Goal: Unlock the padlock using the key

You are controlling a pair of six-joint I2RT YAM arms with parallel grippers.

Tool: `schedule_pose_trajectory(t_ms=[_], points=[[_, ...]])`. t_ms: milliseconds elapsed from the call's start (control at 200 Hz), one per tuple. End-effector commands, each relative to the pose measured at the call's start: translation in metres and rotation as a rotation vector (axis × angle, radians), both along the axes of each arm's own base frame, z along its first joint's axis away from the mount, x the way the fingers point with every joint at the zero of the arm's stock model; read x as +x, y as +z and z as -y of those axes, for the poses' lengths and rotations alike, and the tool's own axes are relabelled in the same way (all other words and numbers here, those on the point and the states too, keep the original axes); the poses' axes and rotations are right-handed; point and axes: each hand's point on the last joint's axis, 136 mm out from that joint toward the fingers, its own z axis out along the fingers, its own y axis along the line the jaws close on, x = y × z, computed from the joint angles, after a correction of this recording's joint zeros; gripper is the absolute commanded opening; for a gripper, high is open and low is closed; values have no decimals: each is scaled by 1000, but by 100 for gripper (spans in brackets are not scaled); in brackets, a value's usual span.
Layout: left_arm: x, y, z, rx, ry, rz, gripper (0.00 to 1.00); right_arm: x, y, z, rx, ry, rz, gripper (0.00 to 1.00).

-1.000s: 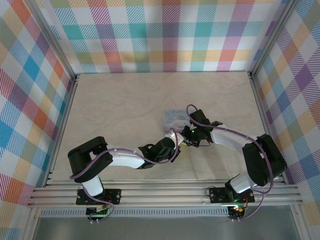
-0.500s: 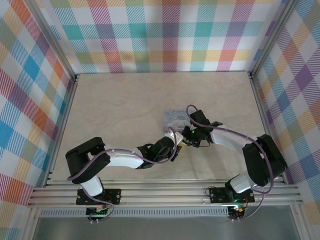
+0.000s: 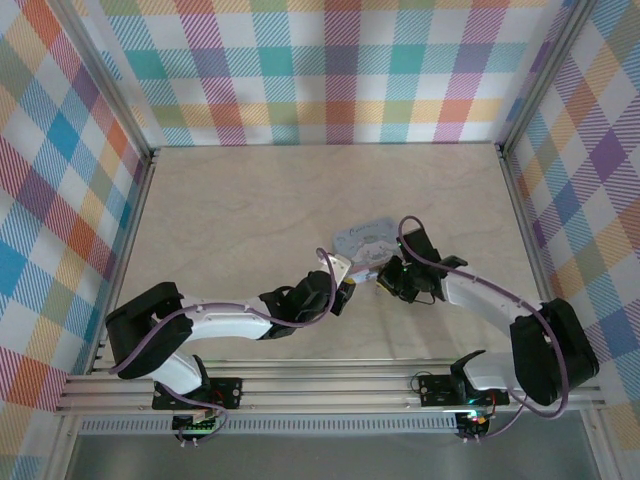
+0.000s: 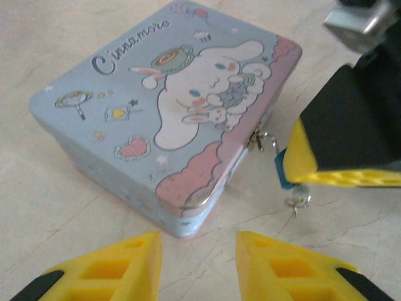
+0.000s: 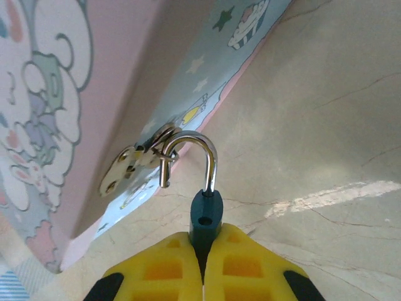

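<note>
1. The small dark teal padlock (image 5: 205, 216) with a silver shackle hangs at the side of the pale blue, cartoon-printed rectangular tin (image 4: 169, 106). Its shackle is hooked through the tin's brass-coloured hasp (image 5: 135, 160).
2. The right fingers (image 5: 219, 248) are pressed together on the padlock's body, with the yellow pads meeting just below it.
3. The shackle's longer leg enters the body. The shorter leg ends clear of the body, beside the hasp loop.
4. The left fingers (image 4: 250, 251) stand apart with nothing between them. They are well above the pale marbled surface (image 4: 44, 207), just short of the tin's near corner.
5. In the left wrist view a small silver ring (image 4: 297, 200) hangs below the padlock. I cannot tell whether a key is on it.
6. From above, both arms reach to the middle of the surface, and the tin lies just beyond their wrists.
</note>
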Motion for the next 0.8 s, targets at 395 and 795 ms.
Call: schedule_pose_trajectory(t_ms=[395,795], points=[[-1,3,-26,1,66,4,36,18,-4,5,-9,-110,17,0],[0,14,-33,10,87,9,37,50,22,19,-72,-168,164,0]])
